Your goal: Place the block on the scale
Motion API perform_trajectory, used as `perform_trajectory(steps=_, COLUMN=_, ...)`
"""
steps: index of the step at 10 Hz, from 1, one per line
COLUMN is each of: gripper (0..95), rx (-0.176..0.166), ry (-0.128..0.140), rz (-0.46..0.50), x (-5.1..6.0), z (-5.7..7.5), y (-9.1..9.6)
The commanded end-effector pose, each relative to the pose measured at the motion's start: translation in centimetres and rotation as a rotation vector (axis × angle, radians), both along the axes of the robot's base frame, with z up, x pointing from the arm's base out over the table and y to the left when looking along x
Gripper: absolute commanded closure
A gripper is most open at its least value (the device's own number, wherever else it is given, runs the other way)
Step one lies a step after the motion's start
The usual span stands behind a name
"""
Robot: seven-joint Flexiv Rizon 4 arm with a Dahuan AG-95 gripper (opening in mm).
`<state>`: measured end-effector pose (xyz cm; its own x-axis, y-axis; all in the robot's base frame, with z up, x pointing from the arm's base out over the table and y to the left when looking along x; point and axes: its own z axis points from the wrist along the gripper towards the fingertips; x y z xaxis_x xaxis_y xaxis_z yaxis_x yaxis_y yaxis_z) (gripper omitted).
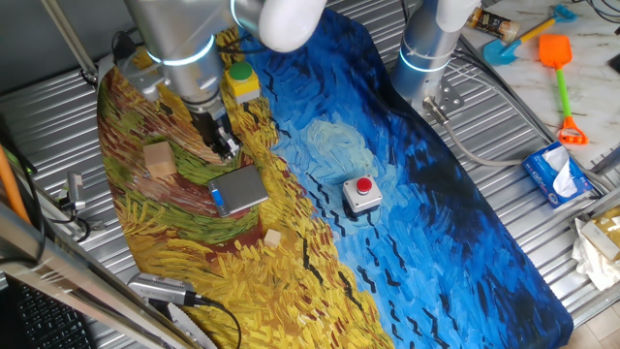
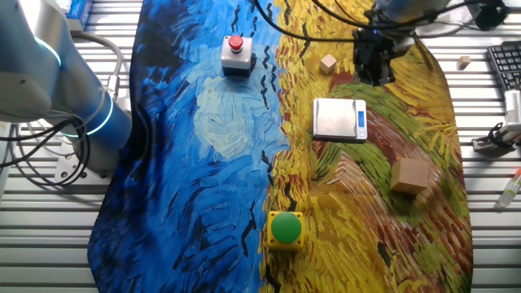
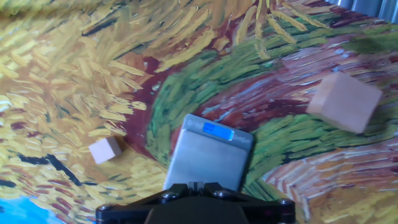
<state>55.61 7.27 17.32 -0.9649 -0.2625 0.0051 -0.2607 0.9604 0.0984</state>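
1. My arm point(image 1: 179, 44) reaches down over the yellow side of the table point(image 1: 465, 223) — my jaws point(image 1: 225, 145) hang above the cloth, just past the scale point(image 1: 238, 188); they are clenched.
2. One block point(image 1: 273, 238) lies on the cloth near the scale, not on it.
3. I count one scale, three wooden cubes — the larger block point(image 1: 159, 159) well apart — and two button boxes.

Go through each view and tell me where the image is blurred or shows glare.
Hand view: soft throughout, the larger wooden block smeared, the scale with a pale sheen. One fixed view: mostly sharp, the gripper slightly blurred. The other fixed view: sharp, the scale's top bright, the small block crisp.
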Motion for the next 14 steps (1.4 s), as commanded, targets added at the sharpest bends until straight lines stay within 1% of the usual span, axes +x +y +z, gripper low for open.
perform_trajectory(steps=1, gripper=95.0, rx=-0.007, ry=-0.001, rz=-0.019, x=-0.2, z=-0.2, y=1.2)
perform_trajectory(steps=2, gripper=95.0, rx=-0.009, ry=-0.001, rz=-0.029, x=-0.4, z=-0.3, y=2.1)
perform_trajectory(steps=3, gripper=95.0, rx=-0.012, ry=-0.006, rz=-0.050, x=-0.7, z=-0.6, y=3.7)
perform_trajectory(steps=4, gripper=95.0, rx=-0.016, ry=-0.010, rz=-0.068, x=-0.9, z=-1.1, y=5.1)
perform_trajectory(steps=5, gripper=95.0, rx=-0.015, ry=-0.023, rz=-0.088, x=-1.0, z=-1.7, y=6.5)
perform_trajectory(steps=6, gripper=95.0, rx=-0.008, ry=-0.032, rz=-0.096, x=-1.1, z=-2.2, y=7.2)
perform_trajectory(steps=7, gripper=95.0, rx=-0.005, ry=-0.035, rz=-0.104, x=-1.2, z=-2.5, y=7.9)
perform_trajectory(steps=8, gripper=95.0, rx=0.014, ry=-0.022, rz=-0.127, x=-1.2, z=-3.2, y=9.2)
perform_trajectory(steps=9, gripper=95.0, rx=0.013, ry=-0.008, rz=-0.093, x=-1.3, z=-3.4, y=9.8)
perform_trajectory(steps=10, gripper=95.0, rx=0.013, ry=-0.004, rz=-0.084, x=-1.3, z=-3.7, y=10.1)
perform_trajectory(steps=12, gripper=57.0, rx=0.009, ry=-0.008, rz=-0.039, x=-1.3, z=-4.6, y=10.2)
perform_trajectory(steps=13, gripper=57.0, rx=0.010, ry=-0.010, rz=-0.027, x=-1.3, z=-5.0, y=10.2)
perform_trajectory(steps=14, gripper=38.0, rx=0.010, ry=-0.012, rz=-0.022, x=-1.3, z=-5.6, y=10.3)
